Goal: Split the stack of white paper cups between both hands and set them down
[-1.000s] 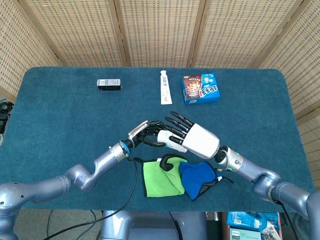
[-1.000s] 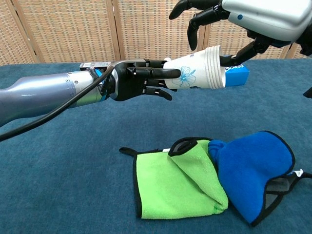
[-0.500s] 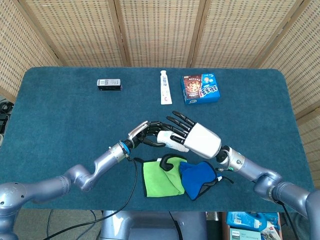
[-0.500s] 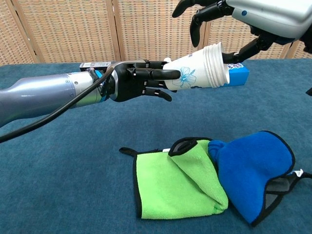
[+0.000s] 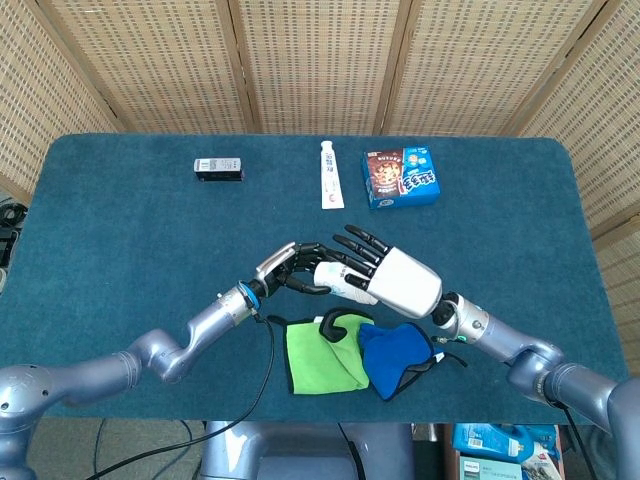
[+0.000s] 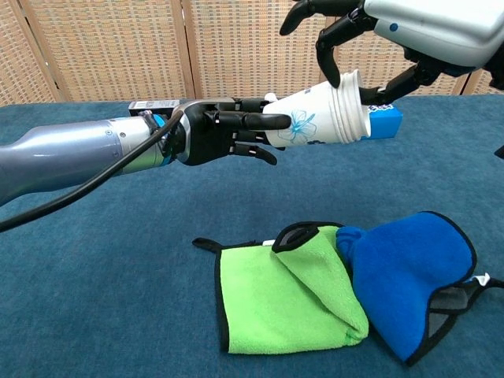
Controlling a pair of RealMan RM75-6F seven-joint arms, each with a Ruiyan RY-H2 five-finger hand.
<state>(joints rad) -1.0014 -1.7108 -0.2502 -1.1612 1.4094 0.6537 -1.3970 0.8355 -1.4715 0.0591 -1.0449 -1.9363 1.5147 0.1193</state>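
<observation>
- Change: against half a second ago, my right hand [image 6: 409, 35] has curled its dark fingers [image 6: 331, 55] further down over the rim end of the stack of white paper cups [image 6: 319, 120]; one fingertip now meets the rim, while the thumb sits at the far side. I cannot tell whether this amounts to a grip.
- Unchanged: my left hand [image 6: 224, 130] keeps its fingers wrapped round the base end of the stack, which lies horizontal in the air above the table [image 5: 120, 230], base toward the left hand.
- Room: the hands meet over the table's near middle. Just below them lie a green cloth [image 6: 283, 295] and a blue cloth [image 6: 409, 272], overlapping near the front edge. A small dark box [image 5: 218, 168], a white tube [image 5: 330, 175] and a blue snack box [image 5: 401, 176] sit well apart along the far side.
- Hidden: in the head view the right hand covers part of the stack; in the chest view that hand is cut off by the frame's top and right edges.
</observation>
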